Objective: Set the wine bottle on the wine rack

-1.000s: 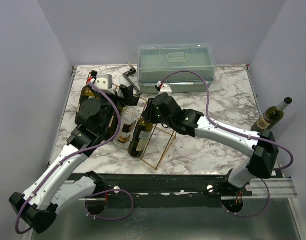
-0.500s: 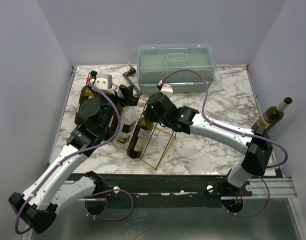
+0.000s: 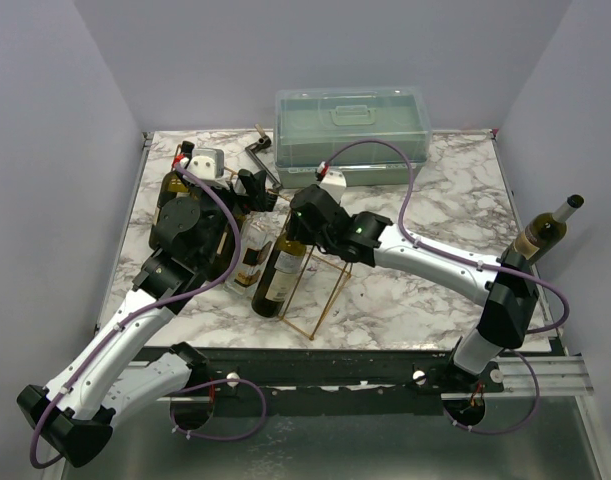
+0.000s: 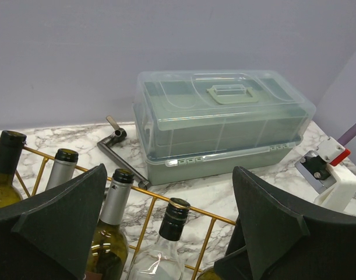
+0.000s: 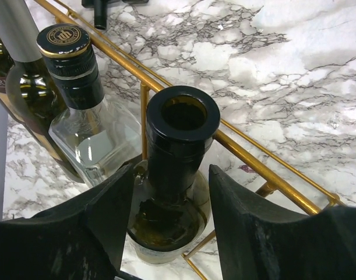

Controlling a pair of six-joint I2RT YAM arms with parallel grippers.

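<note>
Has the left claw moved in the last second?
No. The left claw holds the same spot against the green box in the top view.

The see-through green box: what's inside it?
Through the translucent green box only a darker green inner layer, perhaps a tray, shows; any contents are hidden by it.
</note>
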